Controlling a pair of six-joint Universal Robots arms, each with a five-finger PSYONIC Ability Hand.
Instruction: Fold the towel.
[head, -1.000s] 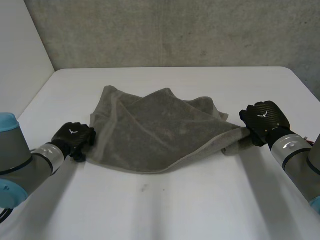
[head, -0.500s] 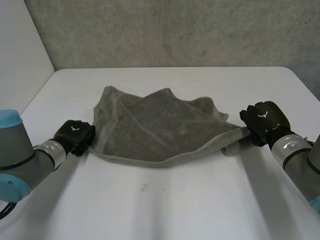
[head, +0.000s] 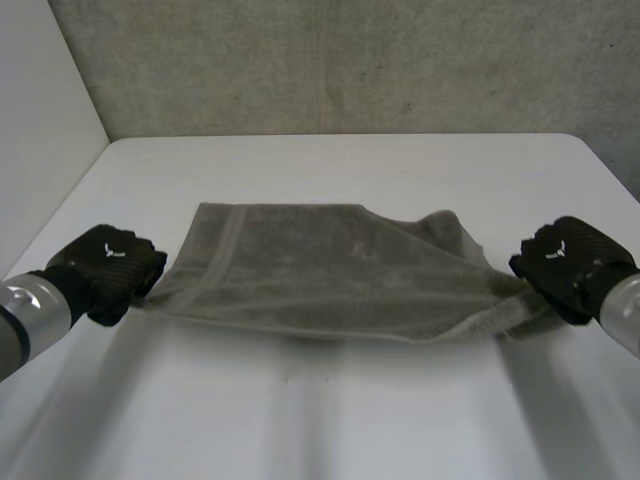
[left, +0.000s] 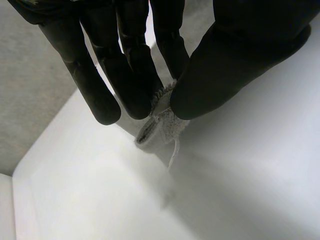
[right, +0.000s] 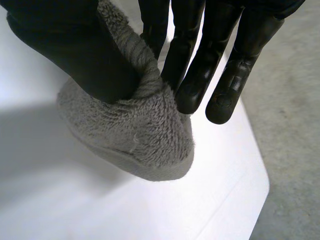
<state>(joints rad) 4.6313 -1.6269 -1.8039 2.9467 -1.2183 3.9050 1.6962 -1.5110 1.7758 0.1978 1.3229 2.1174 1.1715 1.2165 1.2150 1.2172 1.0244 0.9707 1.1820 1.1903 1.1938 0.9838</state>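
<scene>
Head view shows the towel (head: 320, 270) stretched between the left hand (head: 105, 268) and right hand (head: 570, 262), each pinching one end.

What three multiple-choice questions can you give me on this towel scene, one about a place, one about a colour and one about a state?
1. Where on the towel is the left hand?
A. at its middle
B. at the end on the left arm's side
C. nowhere, it hangs clear of it

2. What colour is the towel?
A. red
B. blue
C. grey

3. What is the state of the right hand?
A. shut on the towel
B. open, touching nothing
C. shut, holding nothing

Answers:
1 B: the left wrist view shows its fingers and thumb pinching a corner of the towel.
2 C: the cloth is grey in every view.
3 A: the right wrist view shows its thumb and fingers clamped on a bunch of towel.
</scene>
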